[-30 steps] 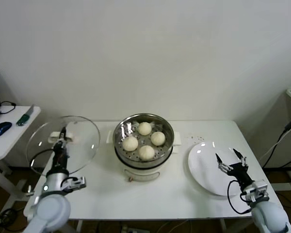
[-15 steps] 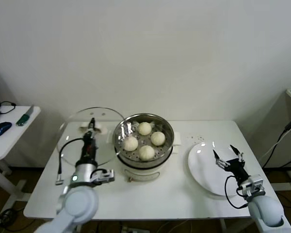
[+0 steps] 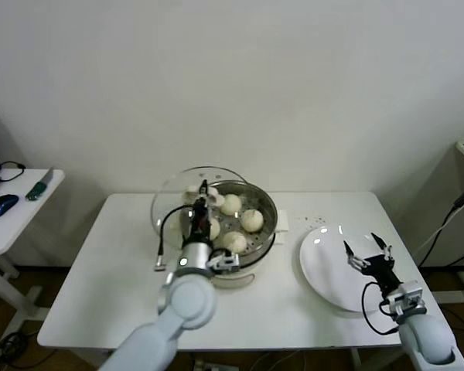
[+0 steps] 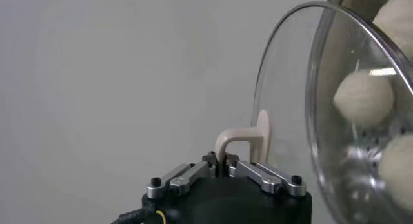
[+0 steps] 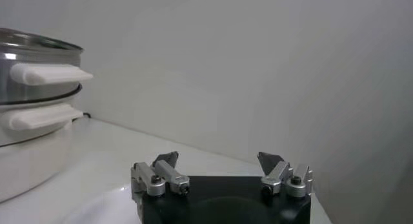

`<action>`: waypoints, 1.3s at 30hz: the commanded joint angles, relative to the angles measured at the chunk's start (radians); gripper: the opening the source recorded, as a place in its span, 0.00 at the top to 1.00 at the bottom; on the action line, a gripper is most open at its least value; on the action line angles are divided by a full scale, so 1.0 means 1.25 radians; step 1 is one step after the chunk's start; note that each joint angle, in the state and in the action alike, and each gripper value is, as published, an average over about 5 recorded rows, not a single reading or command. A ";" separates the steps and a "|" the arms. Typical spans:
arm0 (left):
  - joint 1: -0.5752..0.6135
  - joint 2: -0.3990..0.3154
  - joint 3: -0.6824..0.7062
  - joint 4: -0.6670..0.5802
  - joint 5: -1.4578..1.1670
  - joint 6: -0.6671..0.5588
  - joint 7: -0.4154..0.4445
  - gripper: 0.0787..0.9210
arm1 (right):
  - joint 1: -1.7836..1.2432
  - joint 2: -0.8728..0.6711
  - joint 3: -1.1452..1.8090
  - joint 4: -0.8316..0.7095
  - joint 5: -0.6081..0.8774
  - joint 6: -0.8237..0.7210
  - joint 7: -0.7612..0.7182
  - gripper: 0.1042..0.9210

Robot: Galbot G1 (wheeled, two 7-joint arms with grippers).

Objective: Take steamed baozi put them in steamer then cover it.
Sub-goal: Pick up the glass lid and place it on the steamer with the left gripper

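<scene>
The steamer, a shiny steel basin on a white cooker base, stands mid-table and holds several cream-white baozi. My left gripper is shut on the beige handle of the clear glass lid. It holds the lid tilted over the steamer's left rim. In the left wrist view the baozi show through the lid's glass. My right gripper is open and empty above the white plate, to the right of the steamer. The steamer's side and handle show in the right wrist view.
A small side table at far left carries a dark mouse and a green tool. The white table's front edge runs below the steamer. A cable hangs at the far right.
My left gripper has carried the glass lid rightwards from the table's left side to the steamer's left rim. The right gripper has stayed over the plate.
</scene>
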 commanded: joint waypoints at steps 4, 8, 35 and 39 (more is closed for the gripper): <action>-0.054 -0.159 0.046 0.144 0.049 0.039 0.029 0.91 | -0.005 0.004 0.013 -0.004 -0.016 0.003 -0.002 0.12; -0.045 -0.160 0.039 0.168 0.049 0.039 0.011 0.91 | -0.007 0.008 0.014 -0.005 -0.033 0.004 -0.002 0.12; -0.050 -0.148 0.045 0.203 0.041 0.039 -0.001 0.91 | -0.009 0.028 0.017 -0.011 -0.057 0.014 -0.016 0.12; -0.049 -0.145 0.046 0.201 0.035 0.039 -0.002 0.91 | -0.007 0.030 0.017 -0.013 -0.058 0.014 -0.016 0.12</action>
